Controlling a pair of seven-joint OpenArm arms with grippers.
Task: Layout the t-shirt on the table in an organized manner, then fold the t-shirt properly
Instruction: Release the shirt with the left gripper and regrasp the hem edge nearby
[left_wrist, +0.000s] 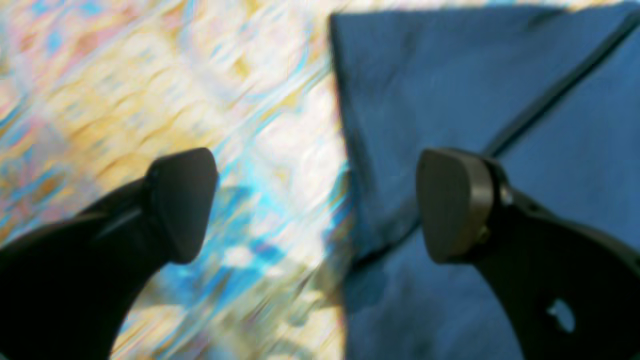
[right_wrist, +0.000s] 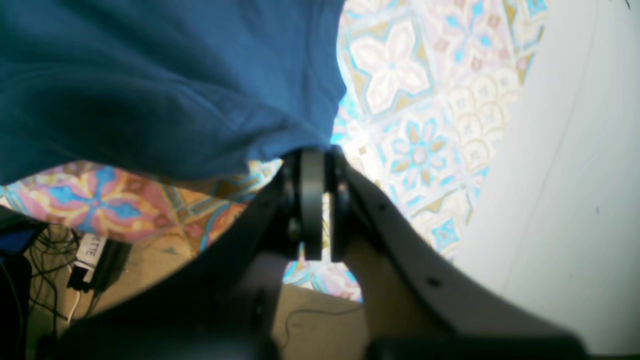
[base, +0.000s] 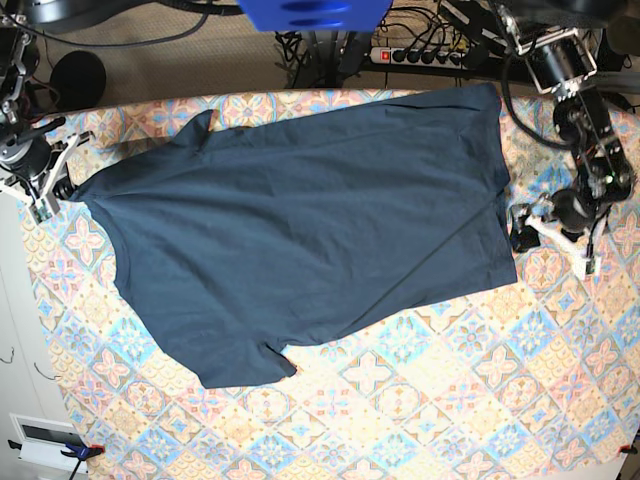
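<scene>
The t-shirt (base: 300, 235) lies spread across the table (base: 420, 400), its shoulder edge pinched by the closed right gripper (right_wrist: 317, 160) to anchor it, while the left gripper (left_wrist: 315, 200) hovers wide apart beside the hem.

From my remote seat, off-task stuff only. Base view: a blue plastic part (base: 313, 13) hangs at the top centre edge. Behind the far edge I see a white power strip (base: 420, 57) with a red switch, black cables (base: 425, 30) piled around it, on a beige floor (base: 170, 70). A round black object (base: 78, 78) sits top left, can't tell what. White panel (base: 22, 400) down the left side. Right wrist view: a white-labelled plug (right_wrist: 91, 246) among cords (right_wrist: 47, 245) below; a pale wall (right_wrist: 565, 190) on the right.
</scene>
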